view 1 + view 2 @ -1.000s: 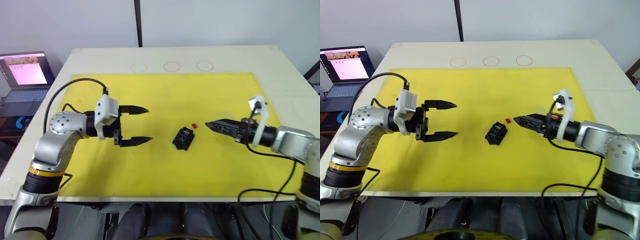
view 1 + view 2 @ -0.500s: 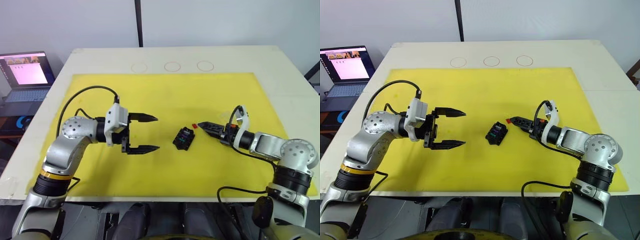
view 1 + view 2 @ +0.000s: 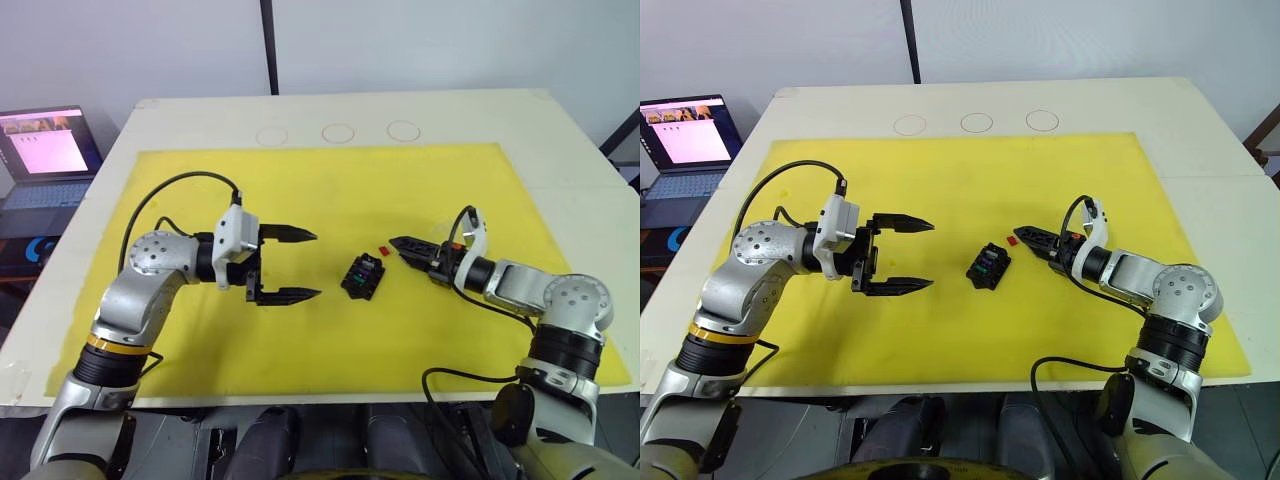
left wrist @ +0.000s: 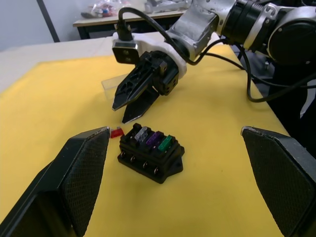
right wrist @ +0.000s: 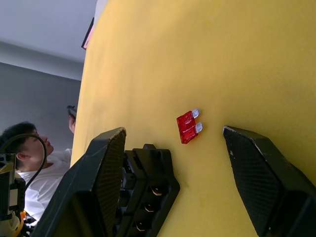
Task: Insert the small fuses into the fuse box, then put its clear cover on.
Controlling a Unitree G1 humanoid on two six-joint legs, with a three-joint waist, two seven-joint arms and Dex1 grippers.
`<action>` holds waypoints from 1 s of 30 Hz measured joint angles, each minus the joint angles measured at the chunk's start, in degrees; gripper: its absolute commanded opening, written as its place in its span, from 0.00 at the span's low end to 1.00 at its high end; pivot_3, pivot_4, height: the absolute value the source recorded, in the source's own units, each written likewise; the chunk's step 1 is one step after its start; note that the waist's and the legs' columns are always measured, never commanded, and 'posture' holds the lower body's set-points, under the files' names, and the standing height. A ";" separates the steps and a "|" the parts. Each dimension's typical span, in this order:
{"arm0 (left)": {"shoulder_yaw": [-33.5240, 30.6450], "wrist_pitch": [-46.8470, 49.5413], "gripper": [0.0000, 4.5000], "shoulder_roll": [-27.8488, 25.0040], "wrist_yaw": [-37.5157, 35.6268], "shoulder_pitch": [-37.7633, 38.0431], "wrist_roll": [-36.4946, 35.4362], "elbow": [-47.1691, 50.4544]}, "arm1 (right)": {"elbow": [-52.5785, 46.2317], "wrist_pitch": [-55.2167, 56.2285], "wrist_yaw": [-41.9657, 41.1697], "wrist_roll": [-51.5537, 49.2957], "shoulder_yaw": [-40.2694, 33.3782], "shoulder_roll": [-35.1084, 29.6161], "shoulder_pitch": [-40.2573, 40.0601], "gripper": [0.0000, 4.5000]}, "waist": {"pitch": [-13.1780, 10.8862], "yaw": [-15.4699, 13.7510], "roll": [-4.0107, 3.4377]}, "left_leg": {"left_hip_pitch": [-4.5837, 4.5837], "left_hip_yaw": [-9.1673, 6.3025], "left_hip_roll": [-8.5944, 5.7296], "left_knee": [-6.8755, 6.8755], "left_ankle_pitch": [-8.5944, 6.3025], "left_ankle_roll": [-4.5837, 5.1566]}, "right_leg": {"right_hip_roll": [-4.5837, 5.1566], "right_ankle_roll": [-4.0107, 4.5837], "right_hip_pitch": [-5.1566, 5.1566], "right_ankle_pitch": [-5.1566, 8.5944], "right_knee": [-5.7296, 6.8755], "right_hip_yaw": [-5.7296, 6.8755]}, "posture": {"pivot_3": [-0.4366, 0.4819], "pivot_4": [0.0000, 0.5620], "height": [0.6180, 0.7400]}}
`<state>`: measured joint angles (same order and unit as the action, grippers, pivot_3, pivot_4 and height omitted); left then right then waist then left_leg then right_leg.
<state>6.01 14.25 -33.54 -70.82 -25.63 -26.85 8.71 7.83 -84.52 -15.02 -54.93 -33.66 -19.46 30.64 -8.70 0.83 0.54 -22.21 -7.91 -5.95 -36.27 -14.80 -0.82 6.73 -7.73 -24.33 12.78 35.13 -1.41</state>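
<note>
A yellow mat (image 3: pixel 330 190) covers most of a cream table (image 3: pixel 560 150), leaving bare margins along the far edge and both sides. Three thin circles (image 3: pixel 338 132) are drawn in a row on the far margin. Off the table's far left corner an open laptop (image 3: pixel 45 150) stands with a pink window on its screen. A dark vertical strip (image 3: pixel 268 45) runs up the pale wall behind. In the right wrist view, a person (image 5: pixel 27 158) in a white top appears past the mat's edge.
</note>
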 measured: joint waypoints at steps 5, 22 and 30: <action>0.02 -0.07 1.00 0.30 -0.11 -0.01 0.15 -0.33 | 1.46 -0.26 0.43 0.00 -0.05 0.50 1.30 0.73 | 0.00 0.16 0.00 | 0.00 0.00 0.01 0.00 0.00 0.00 | -0.01 0.00 -0.01 0.00 0.00 0.00 | 0.48 0.27 1.00; -1.43 0.39 1.00 2.94 6.36 -1.92 0.43 -1.41 | 5.17 1.01 -0.13 0.73 2.21 1.56 3.89 0.73 | 0.01 0.22 -0.03 | 0.00 0.01 0.01 0.00 0.00 0.00 | -0.01 0.00 -0.02 0.00 0.00 -0.01 | 0.48 0.27 1.00; -1.43 0.37 1.00 1.74 6.26 -0.52 0.42 -1.06 | 4.52 0.35 0.01 0.15 1.35 2.68 2.76 0.73 | 0.03 0.21 -0.04 | 0.00 0.00 0.01 0.00 0.00 0.00 | -0.01 0.00 -0.02 0.00 0.00 -0.01 | 0.48 0.27 1.00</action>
<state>4.58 14.62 -31.80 -64.56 -26.15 -26.43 7.65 12.35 -84.18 -15.01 -54.78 -32.31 -16.78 33.40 -8.67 1.04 0.51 -22.21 -7.91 -5.94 -36.26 -14.80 -0.82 6.72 -7.73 -24.36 12.77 35.13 -1.42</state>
